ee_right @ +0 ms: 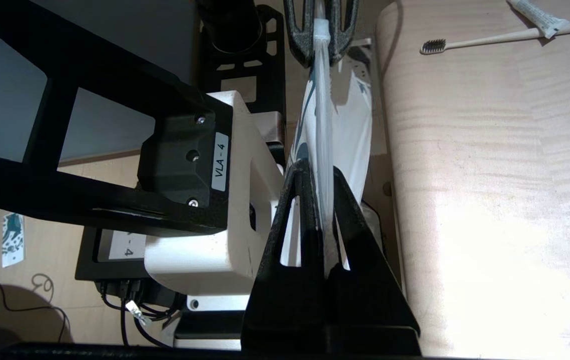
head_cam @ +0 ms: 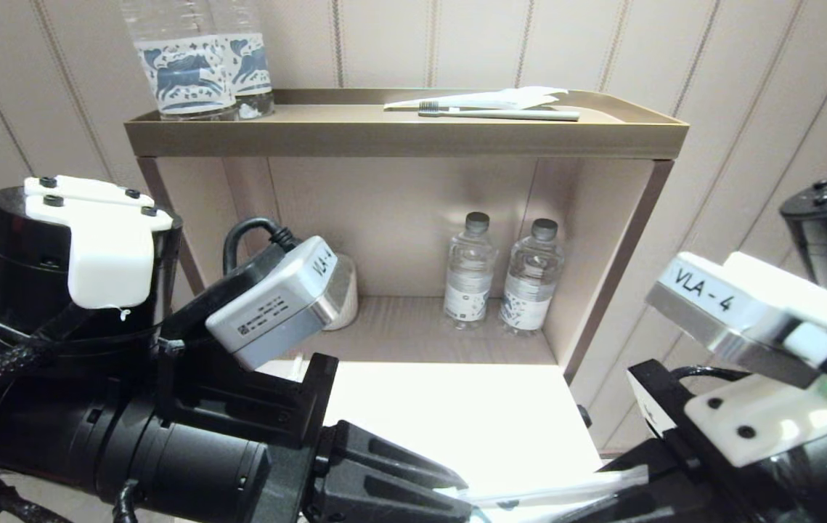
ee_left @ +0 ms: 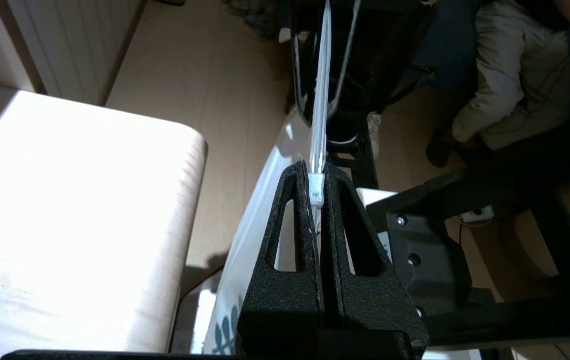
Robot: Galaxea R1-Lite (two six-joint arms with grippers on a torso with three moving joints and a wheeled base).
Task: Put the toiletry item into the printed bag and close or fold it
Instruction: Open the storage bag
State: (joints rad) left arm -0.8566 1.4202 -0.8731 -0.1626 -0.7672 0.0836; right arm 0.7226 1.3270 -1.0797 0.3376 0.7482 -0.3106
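Both the left tool (ee_left: 317,192) and right tool (ee_right: 322,185), clamped shut, stretch the thin, limp, light printed bag (ee_right: 352,120) by its opposite top-strip ends.

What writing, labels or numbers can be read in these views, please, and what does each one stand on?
"VLA - 4": label on the right wrist camera housing.
"VLA", rest cut off: label on the left wrist camera housing.
"VLA - 4": sticker on the black bracket in the right wrist view.
Too small to read: the print on the small bottles and on the toothpaste tube.
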